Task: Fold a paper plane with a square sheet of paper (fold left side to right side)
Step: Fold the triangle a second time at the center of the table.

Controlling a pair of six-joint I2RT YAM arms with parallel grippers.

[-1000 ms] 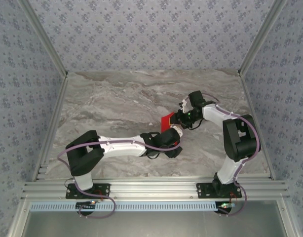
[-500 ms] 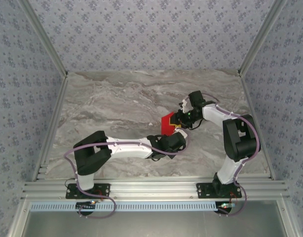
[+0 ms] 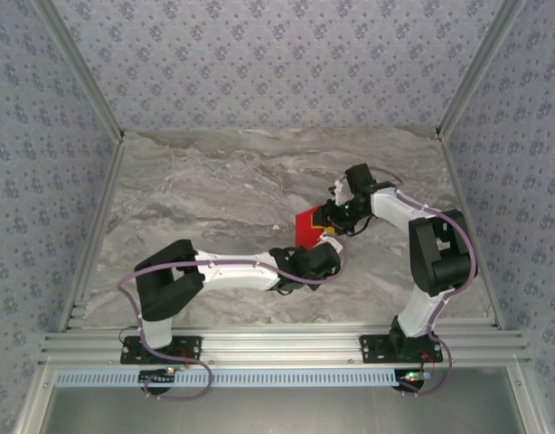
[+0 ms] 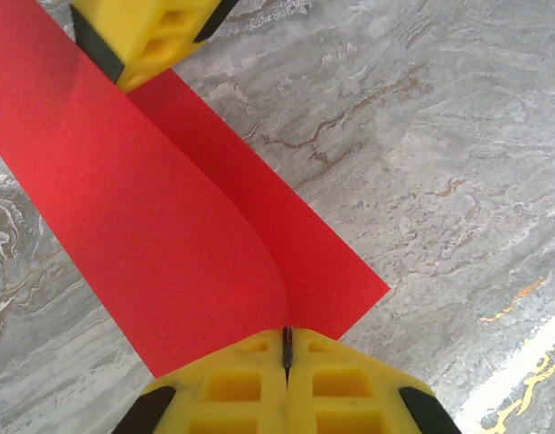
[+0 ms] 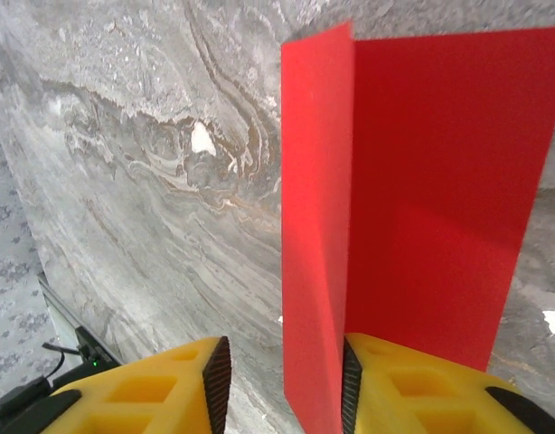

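The square sheet of paper, bright red, lies partly folded right of the table's middle, one half lifted and curving over the other. My left gripper comes at it from the near side. Its jaws are shut on the raised flap's edge. My right gripper sits at the sheet's far side. It is open, with the upright flap standing between its fingers, close against the right pad. One right finger shows in the left wrist view.
The grey marble table is bare to the left and behind the sheet. An aluminium rail runs along the near edge, and patterned walls stand on three sides.
My left gripper has shut on the sheet's raised edge. My right gripper's jaws have spread wider and let go of the flap.
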